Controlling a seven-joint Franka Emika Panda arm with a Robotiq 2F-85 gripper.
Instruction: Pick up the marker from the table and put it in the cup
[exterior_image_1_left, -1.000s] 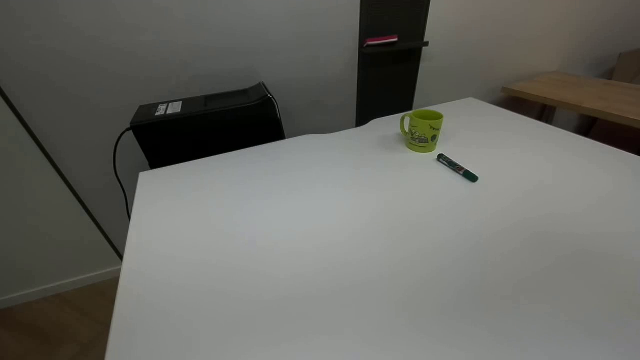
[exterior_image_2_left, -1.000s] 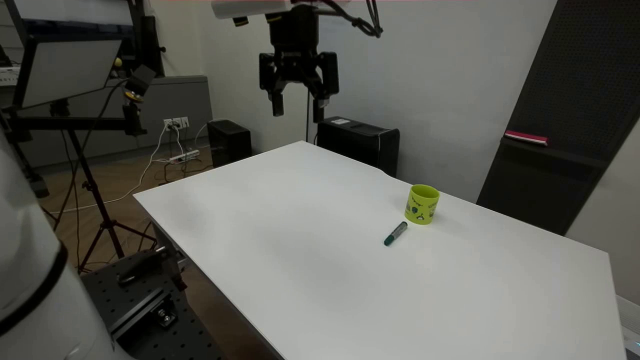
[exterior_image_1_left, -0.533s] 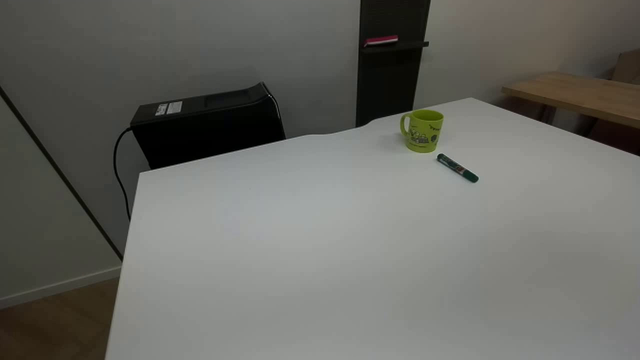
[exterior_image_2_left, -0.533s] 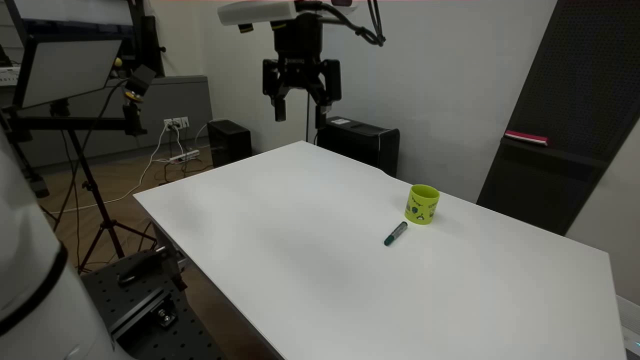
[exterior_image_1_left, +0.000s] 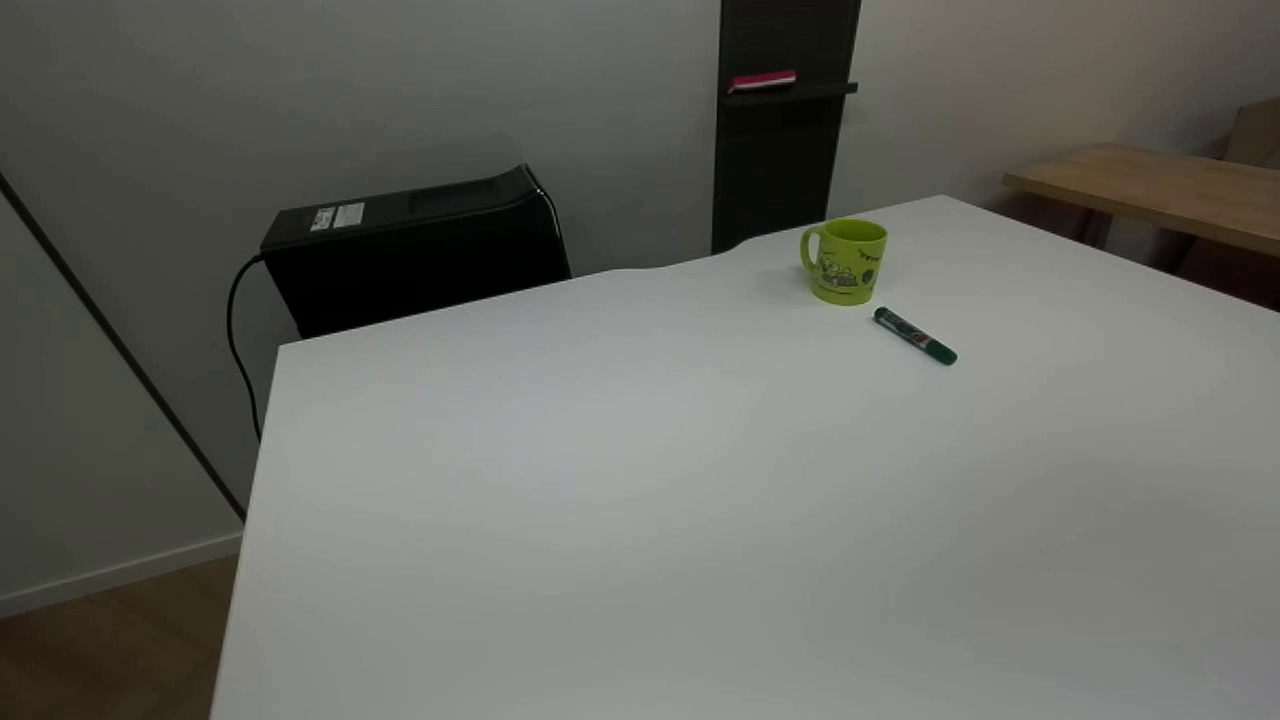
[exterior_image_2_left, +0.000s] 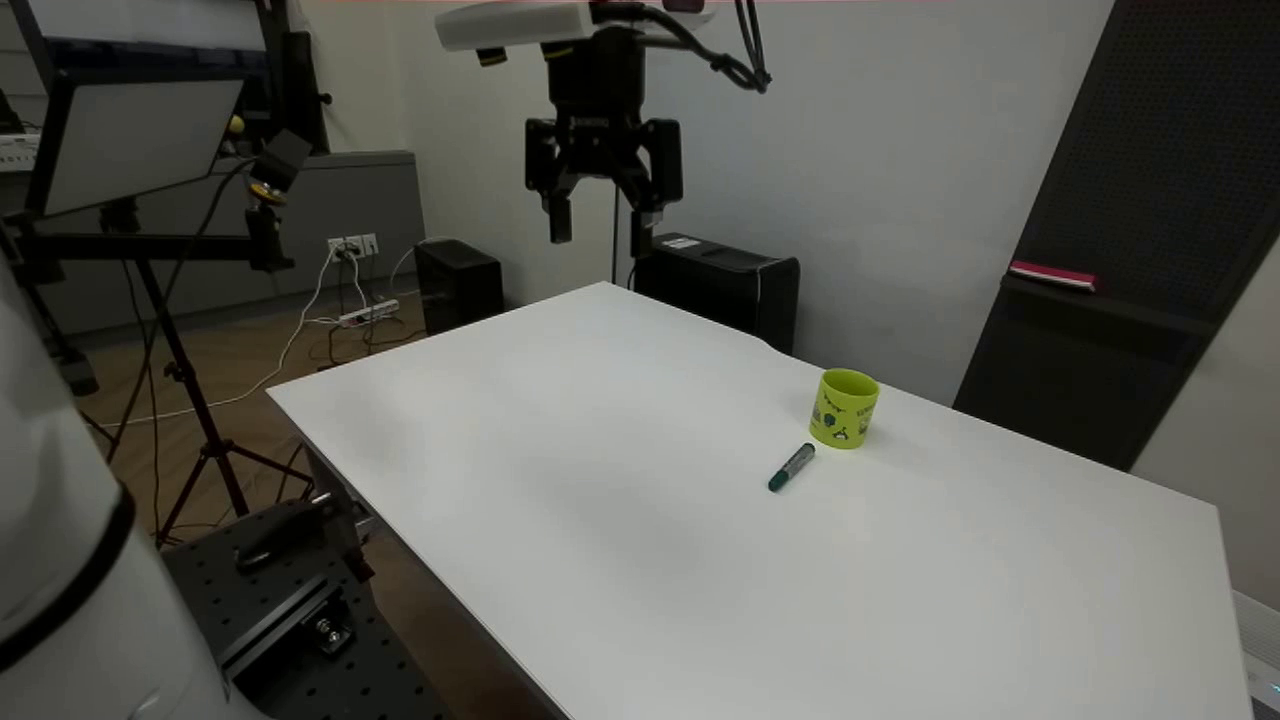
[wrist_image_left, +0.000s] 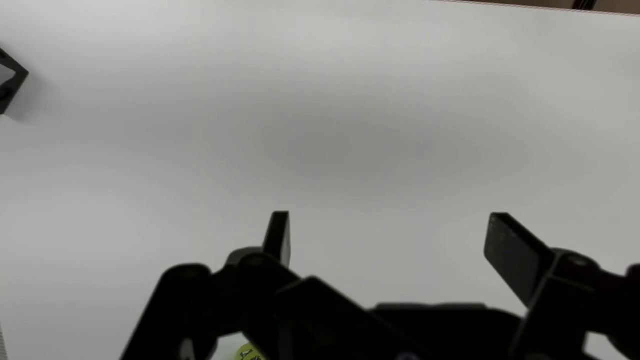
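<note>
In an exterior view we find the marker (exterior_image_1_left: 915, 336) flat on the table (exterior_image_1_left: 560, 480), just beside but apart from the upright cup (exterior_image_1_left: 848, 262) near the wall-side edge, between its corners, presumably for a short transfer. In an exterior view the gripper (exterior_image_2_left: 600, 240) hangs high, pointing down, jaws spread wide on nothing, we judge to straddle the marker. Wrist view shows table between the jaws and, at bottom, a yellow-green sliver, likely the cup; marker not seen.
</note>
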